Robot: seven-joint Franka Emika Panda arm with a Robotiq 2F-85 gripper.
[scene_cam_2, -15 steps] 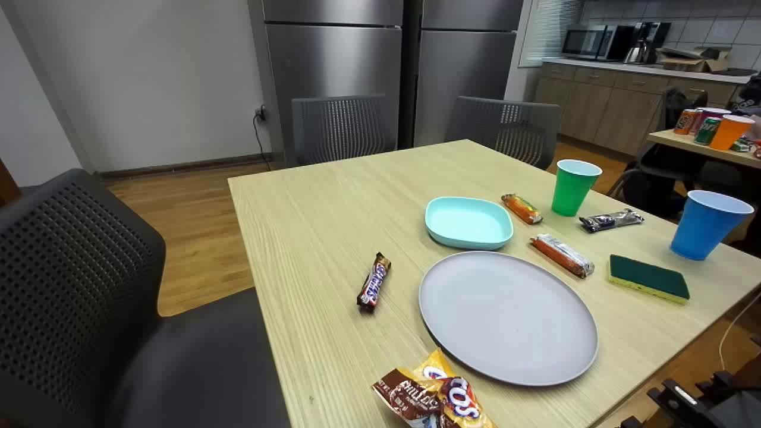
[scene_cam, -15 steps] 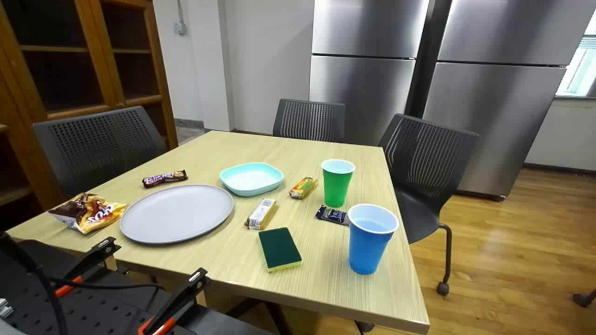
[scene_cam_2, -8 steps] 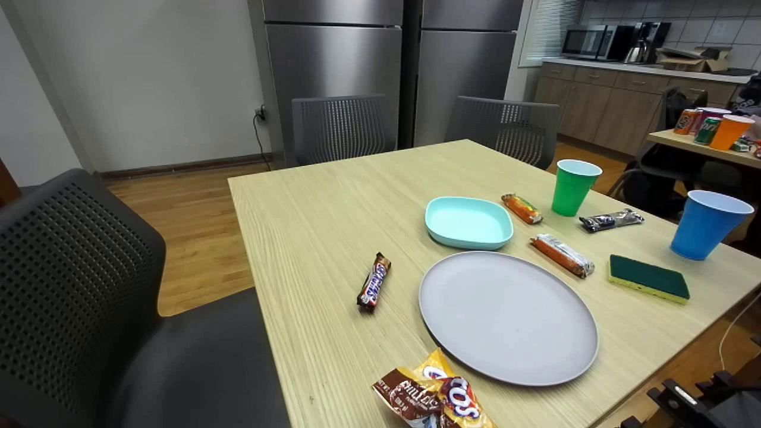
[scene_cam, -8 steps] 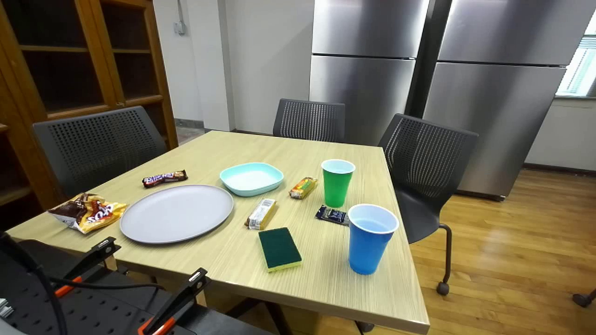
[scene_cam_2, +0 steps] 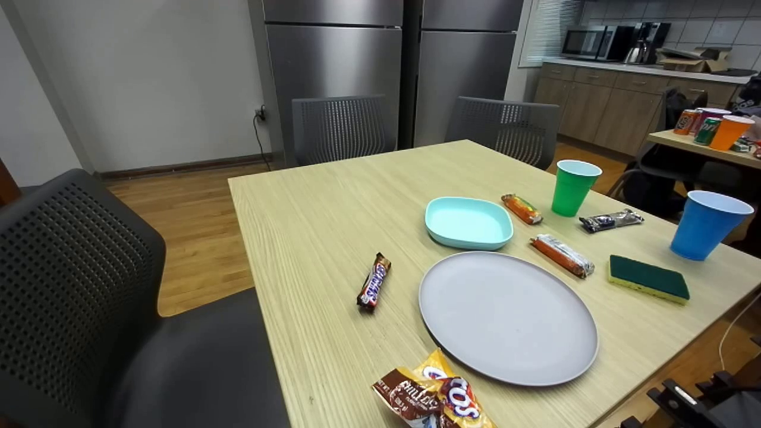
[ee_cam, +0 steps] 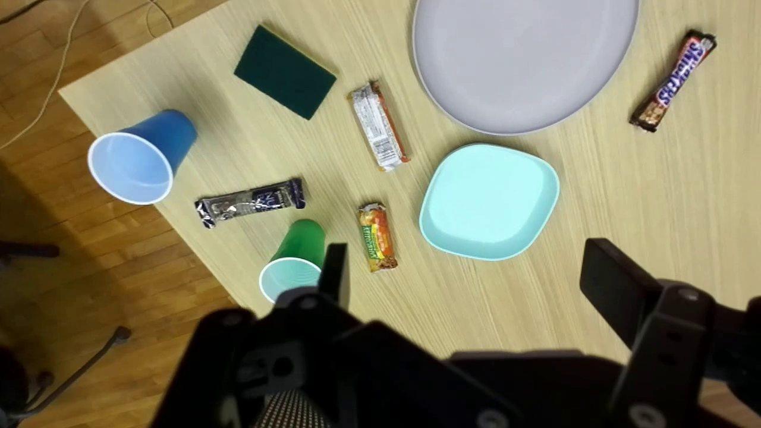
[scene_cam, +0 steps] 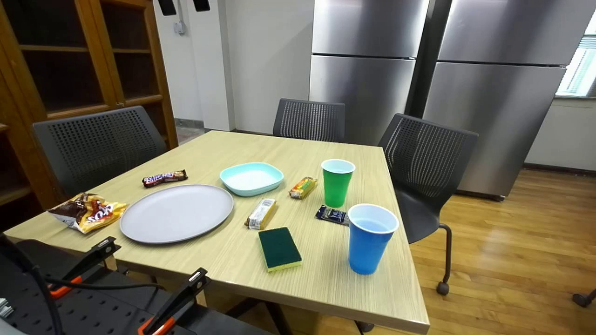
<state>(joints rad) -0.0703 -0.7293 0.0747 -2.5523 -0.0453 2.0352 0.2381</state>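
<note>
Room: a pale wall (scene_cam: 270,60), two big silver fridges (scene_cam: 363,93) and a brown cabinet (scene_cam: 106,70).
Bench (scene_cam: 298,216): light wood. Black clamps (scene_cam: 198,281) are by one edge; the next edge faces the cabinet.
Chairs (scene_cam: 309,118): three dark ones, at every edge but the clamp edge.
Gray plate (scene_cam: 177,214): flat, by the clamp edge, toward the cabinet edge.
Claw (ee_cam: 467,261): up over the bench. Its two fingers are wide apart. In the wrist view, the blue-green dish (ee_cam: 489,199) shows just past the gap, and one finger hides a bit of the green cup (ee_cam: 297,249).
Blue-green dish: near the bench's middle, just beside the plate.
Blue cup (scene_cam: 370,242): standing up by the corner of the clamp edge and the edge across from the cabinet.
Green cup: standing up near the edge across from the cabinet.
Snack bag (scene_cam: 88,212): crumpled, near the corner of the clamp and cabinet edges, right by the plate.
Sponge (scene_cam: 279,246): green side up, near the clamp edge.
Snickers (ee_cam: 673,82): near the cabinet edge.
Dark bar (ee_cam: 252,200): between the cups.
White bar (ee_cam: 380,128): between the sponge and the dish.
Orange bar (ee_cam: 377,238): between the dish and the green cup.
</note>
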